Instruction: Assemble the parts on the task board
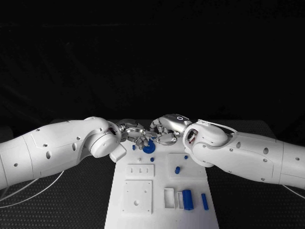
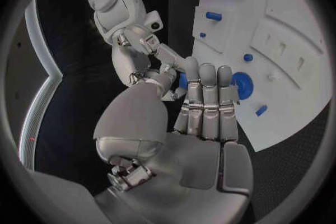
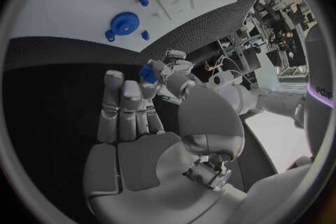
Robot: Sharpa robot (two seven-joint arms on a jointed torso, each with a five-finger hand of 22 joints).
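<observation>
Above the far end of the white task board (image 1: 159, 217) (image 2: 297, 22) (image 3: 63, 5) my two hands meet fingertip to fingertip. My right hand pinches a small blue part (image 2: 181, 79) (image 3: 147, 72) between thumb and finger. My left hand faces it, part open, the fingertips close to that part; I cannot see a grip. A round blue gear (image 1: 149, 148) (image 2: 242, 85) (image 3: 124, 23) lies on the board just below both hands.
On the board lie a blue peg (image 1: 178, 169), a small blue stud (image 1: 186, 156), a long blue block (image 1: 188, 199) and a slim blue bar (image 1: 205, 201). Two raised white plates (image 1: 140, 171) (image 1: 137, 196) sit on its left half. Black table (image 1: 262, 210) flanks the board.
</observation>
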